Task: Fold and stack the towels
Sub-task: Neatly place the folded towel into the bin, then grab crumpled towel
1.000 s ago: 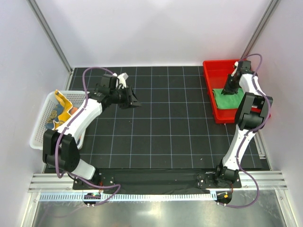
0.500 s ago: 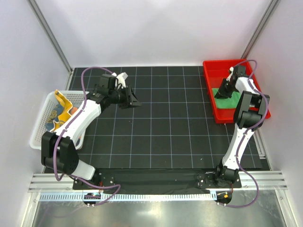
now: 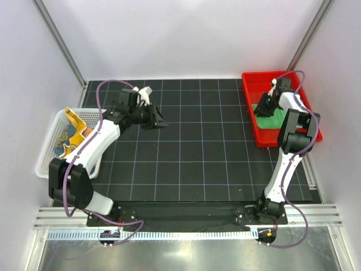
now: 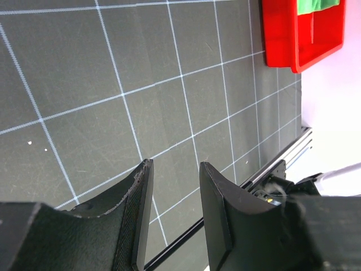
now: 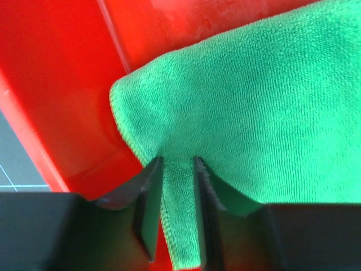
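A plain green towel (image 3: 273,116) (image 5: 254,96) lies inside the red bin (image 3: 251,80) at the right back. My right gripper (image 3: 261,108) (image 5: 177,165) reaches down into that bin, its jaws opening just over the towel's left edge; green cloth shows in the gap between the fingers. My left gripper (image 3: 161,123) (image 4: 175,169) hovers open over the black grid mat with nothing between its fingers. A yellow-orange towel (image 3: 73,131) with a dark blue edge sits crumpled in the white basket (image 3: 46,161) at the left. The pale patched towel cannot be made out.
The red bin (image 4: 285,39) with the green towel (image 4: 317,5) shows at the top right of the left wrist view. White walls and metal posts enclose the black gridded mat (image 3: 197,147). Aluminium rails run along the near edge.
My right gripper has shifted left and slightly to the front inside the bin. The left arm has hardly moved.
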Controlling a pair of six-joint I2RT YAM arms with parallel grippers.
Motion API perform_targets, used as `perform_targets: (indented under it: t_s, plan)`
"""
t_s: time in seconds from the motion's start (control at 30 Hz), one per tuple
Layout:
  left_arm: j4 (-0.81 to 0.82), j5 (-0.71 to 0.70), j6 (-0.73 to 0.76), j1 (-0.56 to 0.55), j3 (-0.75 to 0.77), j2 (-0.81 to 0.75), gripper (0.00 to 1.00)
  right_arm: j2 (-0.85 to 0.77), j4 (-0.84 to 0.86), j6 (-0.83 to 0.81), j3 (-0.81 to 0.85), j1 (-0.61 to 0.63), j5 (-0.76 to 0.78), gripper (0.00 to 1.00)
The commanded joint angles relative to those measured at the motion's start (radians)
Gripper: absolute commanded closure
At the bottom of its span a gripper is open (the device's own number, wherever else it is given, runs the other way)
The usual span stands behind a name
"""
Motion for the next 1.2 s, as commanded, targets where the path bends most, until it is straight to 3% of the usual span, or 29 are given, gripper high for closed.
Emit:
perform_targets:
  t_s: [0.0, 0.07, 0.3, 0.37, 0.47, 0.53, 0.63, 0.7, 0.83, 0.93, 0.97, 1.03, 1.07, 1.1, 1.17]
  plan:
    - [-0.003, -0.032, 0.022, -0.005, 0.029, -0.042, 0.58, -0.131, -0.040, 0.001, 0.062, 0.012, 0.088, 0.61]
    - [-0.029, -0.080, 0.037, -0.002, 0.077, -0.044, 0.58, -0.177, -0.077, 0.010, 0.099, 0.012, 0.109, 0.53]
    - [-0.189, -0.569, 0.034, 0.083, 0.262, -0.041, 0.45, -0.427, -0.065, 0.136, 0.027, 0.083, 0.114, 0.18]
    - [-0.212, -0.707, 0.000, 0.161, 0.287, -0.039, 0.41, -0.524, -0.041, 0.159, -0.029, 0.158, 0.122, 0.01]
    - [-0.272, -0.839, -0.055, 0.288, 0.301, -0.029, 0.37, -0.652, 0.013, 0.193, -0.141, 0.241, 0.100, 0.00]
    - [-0.287, -0.905, -0.096, 0.365, 0.276, -0.027, 0.29, -0.715, 0.067, 0.199, -0.207, 0.288, 0.073, 0.00]
    - [-0.321, -1.021, -0.214, 0.489, 0.207, -0.006, 0.28, -0.795, 0.151, 0.230, -0.321, 0.322, 0.021, 0.00]
    - [-0.431, -1.157, -0.341, 0.575, 0.203, 0.060, 0.28, -0.800, 0.157, 0.233, -0.335, 0.341, 0.001, 0.01]
    - [-0.473, -1.090, -0.380, 0.693, 0.206, 0.212, 0.29, -0.781, 0.122, 0.188, -0.301, 0.390, -0.012, 0.01]
    - [-0.470, -1.030, -0.365, 0.719, 0.213, 0.326, 0.29, -0.777, 0.104, 0.159, -0.280, 0.403, -0.009, 0.01]
    - [-0.470, -1.016, -0.357, 0.719, 0.218, 0.344, 0.31, -0.777, 0.101, 0.158, -0.280, 0.408, -0.006, 0.01]
    - [-0.455, -0.990, -0.346, 0.719, 0.213, 0.366, 0.48, -0.781, 0.096, 0.147, -0.278, 0.419, 0.007, 0.01]
    - [-0.432, -0.971, -0.333, 0.721, 0.206, 0.363, 0.61, -0.783, 0.094, 0.144, -0.278, 0.423, 0.016, 0.01]
    - [-0.407, -0.939, -0.319, 0.721, 0.201, 0.349, 0.81, -0.786, 0.085, 0.142, -0.276, 0.426, 0.025, 0.01]
    - [-0.375, -0.921, -0.288, 0.715, 0.210, 0.311, 0.95, -0.787, 0.075, 0.136, -0.267, 0.431, 0.034, 0.01]
